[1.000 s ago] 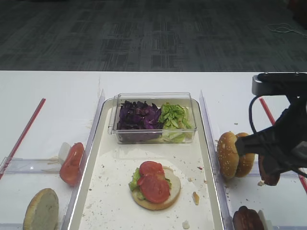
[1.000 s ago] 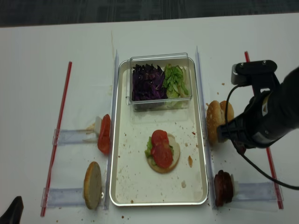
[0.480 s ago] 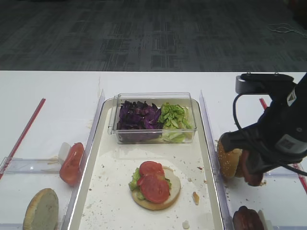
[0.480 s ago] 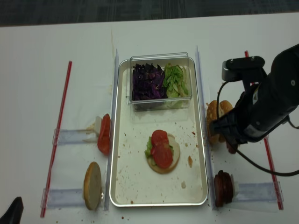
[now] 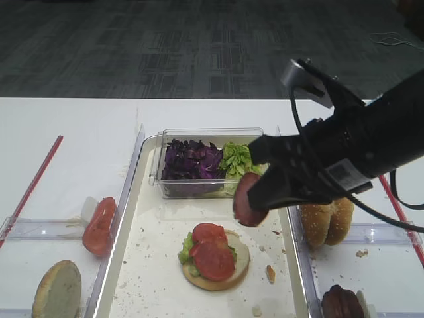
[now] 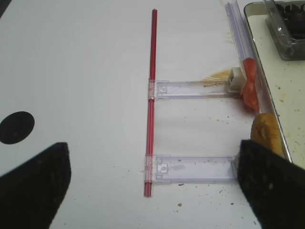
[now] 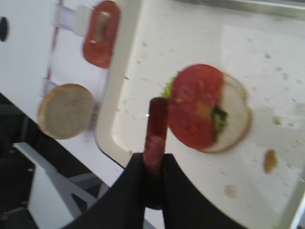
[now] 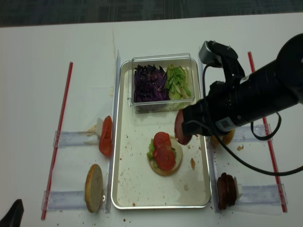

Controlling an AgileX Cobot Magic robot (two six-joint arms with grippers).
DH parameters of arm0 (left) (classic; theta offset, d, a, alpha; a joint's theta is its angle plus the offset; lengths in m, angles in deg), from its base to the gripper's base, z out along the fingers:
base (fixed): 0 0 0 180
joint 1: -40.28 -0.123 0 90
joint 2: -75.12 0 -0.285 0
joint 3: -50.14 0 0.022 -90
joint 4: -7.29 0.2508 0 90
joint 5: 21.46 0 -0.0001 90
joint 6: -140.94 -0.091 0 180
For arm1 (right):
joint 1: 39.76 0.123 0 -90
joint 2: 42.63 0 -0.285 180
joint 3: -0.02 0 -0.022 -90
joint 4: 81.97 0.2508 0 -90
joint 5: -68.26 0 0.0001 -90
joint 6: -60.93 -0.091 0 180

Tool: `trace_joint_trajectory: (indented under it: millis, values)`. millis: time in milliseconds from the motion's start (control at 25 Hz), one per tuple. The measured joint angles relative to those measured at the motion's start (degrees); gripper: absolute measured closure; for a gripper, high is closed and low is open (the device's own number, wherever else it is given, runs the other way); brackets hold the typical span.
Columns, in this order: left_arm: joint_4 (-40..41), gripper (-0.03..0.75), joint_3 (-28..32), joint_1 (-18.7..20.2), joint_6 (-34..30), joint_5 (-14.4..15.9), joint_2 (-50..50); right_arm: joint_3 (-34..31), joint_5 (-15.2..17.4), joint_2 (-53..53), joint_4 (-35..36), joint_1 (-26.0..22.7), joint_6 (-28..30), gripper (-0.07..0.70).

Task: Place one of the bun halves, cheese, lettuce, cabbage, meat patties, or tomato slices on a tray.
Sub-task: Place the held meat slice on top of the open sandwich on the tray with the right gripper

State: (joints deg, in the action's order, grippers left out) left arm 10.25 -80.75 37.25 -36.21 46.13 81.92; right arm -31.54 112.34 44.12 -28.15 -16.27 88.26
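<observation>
**Reddish-brown patty held on edge above the tray**

Red strip runs down the far left of the white table, with two clear plastic holders branching off toward the tray. A tomato slice stands on edge at the end of the upper holder, and a pale flat bun half stands on edge at the end of the lower one, both just beside the tray's left rim. The left gripper shows only as dark blurred shapes at the bottom corners of its wrist view, so I cannot tell how its jaws stand.

The long white tray lies in the middle, speckled with crumbs. At its far end sits a clear plastic box holding purple cabbage on the left and green lettuce on the right. Nearer, a bun half lies flat on the tray floor with lettuce peeking out and two tomato slices on top.

The right gripper is clamped on a meat patty, which hangs upright on its edge in the air over the tray, just right of the stacked bun. The dark arm behind it partly covers the sesame bun halves outside the right rim. More patties stand at the lower right.
</observation>
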Motion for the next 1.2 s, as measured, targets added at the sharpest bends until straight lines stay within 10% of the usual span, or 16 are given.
trace_joint_trajectory:
  millis: [160,1200]
  values:
    - [0.00,0.030,0.00,0.00,0.00,0.00,0.00,0.00,0.25,0.35,11.68,0.00,8.10,0.511]
    - [0.00,0.030,0.00,0.00,0.00,0.00,0.00,0.34,2.71,18.64,20.95,0.00,17.03,0.511]
